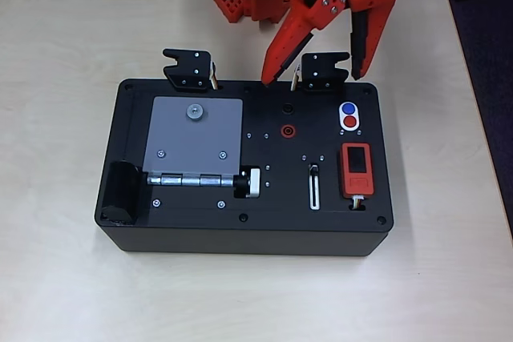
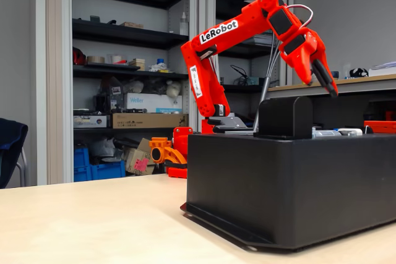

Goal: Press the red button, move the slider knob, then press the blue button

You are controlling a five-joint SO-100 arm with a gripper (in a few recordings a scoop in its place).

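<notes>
A black box (image 1: 240, 230) sits on a pale wooden table (image 1: 64, 278), its long axis running left to right in the overhead view. At the right of its top face a white oval surround (image 1: 349, 116) stands upright in that view, long axis running away from the camera's near edge toward the arm, with the blue button (image 1: 348, 108) at the far end and the red button (image 1: 349, 122) just nearer, the two almost touching. Nearer still lies an orange-red device with a black screen (image 1: 356, 169).

To the left of that device is a narrow white-outlined slot (image 1: 314, 188), also running front to back; the slider knob (image 1: 314, 169) sits at its far end (a tiny dark nub, hard to make out in detail). Left of the buttons is a red ring socket (image 1: 287, 130). A grey hinged plate (image 1: 195, 135) fills the left half, with a silver-and-black cylindrical knob (image 1: 250, 183) at its lower right corner. Two black latches (image 1: 190, 70) stand along the far edge.

The orange gripper (image 1: 311, 76) hangs above the far edge of the box, fingers pointing down and toward the box, jaws spread wide with nothing between them. The fixed view shows the gripper (image 2: 328, 85) raised clear above the box top, touching nothing.
</notes>
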